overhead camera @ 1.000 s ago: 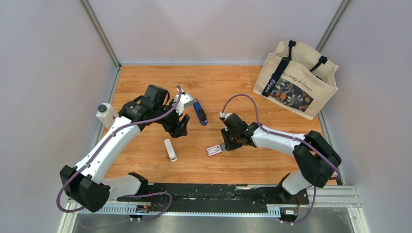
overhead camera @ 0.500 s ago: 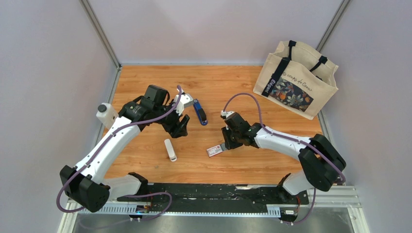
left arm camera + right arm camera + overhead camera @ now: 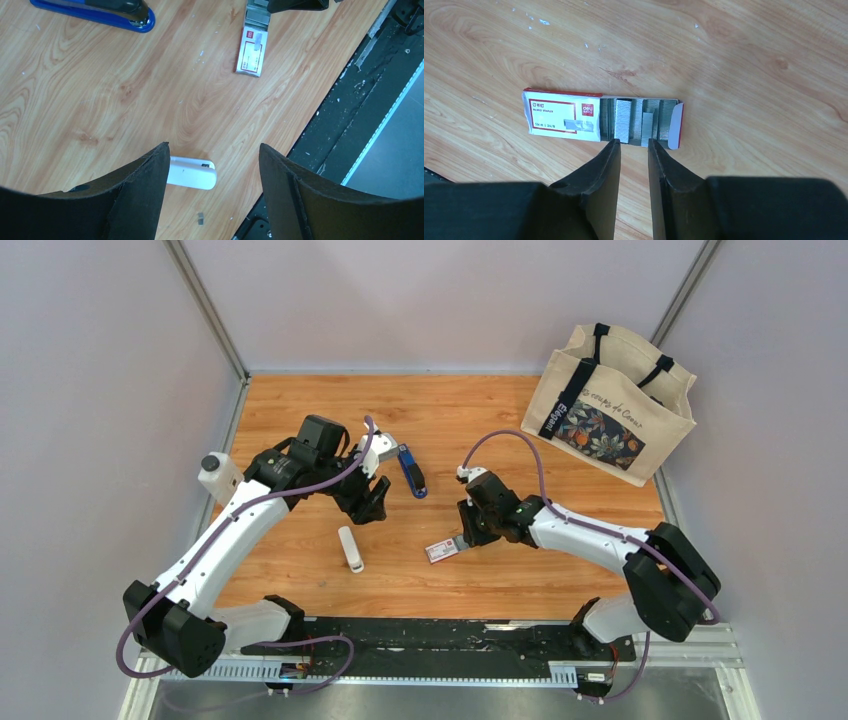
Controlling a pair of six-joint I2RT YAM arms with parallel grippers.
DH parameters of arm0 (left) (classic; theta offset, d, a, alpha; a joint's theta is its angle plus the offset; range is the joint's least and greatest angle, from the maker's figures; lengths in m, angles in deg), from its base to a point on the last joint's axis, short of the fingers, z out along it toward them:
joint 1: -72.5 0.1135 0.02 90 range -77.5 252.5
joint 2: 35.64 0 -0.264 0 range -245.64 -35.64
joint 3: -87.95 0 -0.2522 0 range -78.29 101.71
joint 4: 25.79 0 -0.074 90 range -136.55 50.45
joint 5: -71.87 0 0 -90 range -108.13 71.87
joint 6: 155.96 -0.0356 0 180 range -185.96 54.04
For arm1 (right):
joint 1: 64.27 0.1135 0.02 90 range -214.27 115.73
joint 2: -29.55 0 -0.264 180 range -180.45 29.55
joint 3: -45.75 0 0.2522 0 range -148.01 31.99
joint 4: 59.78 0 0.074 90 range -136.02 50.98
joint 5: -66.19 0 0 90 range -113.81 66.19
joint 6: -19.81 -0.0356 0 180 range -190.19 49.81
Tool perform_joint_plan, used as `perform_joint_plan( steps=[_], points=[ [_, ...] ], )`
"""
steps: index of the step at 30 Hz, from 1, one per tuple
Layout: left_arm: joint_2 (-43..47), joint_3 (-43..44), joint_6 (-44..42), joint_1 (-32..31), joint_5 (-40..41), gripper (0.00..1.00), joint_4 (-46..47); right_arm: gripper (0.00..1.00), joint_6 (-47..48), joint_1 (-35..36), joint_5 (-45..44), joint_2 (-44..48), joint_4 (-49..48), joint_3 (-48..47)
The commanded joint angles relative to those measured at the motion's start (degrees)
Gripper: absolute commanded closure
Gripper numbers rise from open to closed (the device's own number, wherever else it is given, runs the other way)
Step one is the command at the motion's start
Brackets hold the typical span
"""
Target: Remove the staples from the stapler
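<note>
Shows the stapler lying flat near the middle of the tabletop, blue with black parts, touched by neither arm. Shows the staples as short grey strips inside an open red-and-white box, to the near right of the stapler and well apart from it. Finds one strip poking over the near edge of the box.

Places the right fingers just at that near edge, low over the wood, parted only narrowly, with nothing visibly clamped between them. Cannot tell whether touching the overhanging strip. Places the left fingers to the near left of the stapler, spread wide and empty, hovering above a white stick. Adds a canvas bag at the far right corner.

Seems late in the task, with strips already boxed and the right fingers about to close. To do this step well: close gently, then lift straight up rather than sideways, to avoid dragging the loose strip out or skating the light box across the wood. Check the stapler's channel for leftover strips before calling it done; cannot see inside from here. Keep the left fingers clear of the stick.
</note>
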Motion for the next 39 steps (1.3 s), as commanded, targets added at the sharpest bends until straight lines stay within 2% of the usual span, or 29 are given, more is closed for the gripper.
perform_joint_plan(
  steps=[1, 10, 34, 39],
  points=[
    [-0.06, 0.46, -1.54, 0.02, -1.49, 0.27, 0.15, 0.7, 0.54, 0.33, -1.44, -1.14, -1.48, -0.38],
    [-0.06, 0.02, -1.8, -0.07, -1.58, 0.27, 0.15, 0.71, 1.42, 0.25, -1.88, -4.4, -0.51, -1.96],
    [0.64, -0.6, -1.54, 0.02, -2.11, 0.27, 0.24, 0.87, 0.46, 0.42, -3.64, -0.8, -2.53, 0.85],
    [1.08, -0.6, -1.54, 0.02, -2.11, 0.27, 0.24, 0.85, 0.63, 0.6, -3.73, -1.5, -2.18, 0.32]
  ],
)
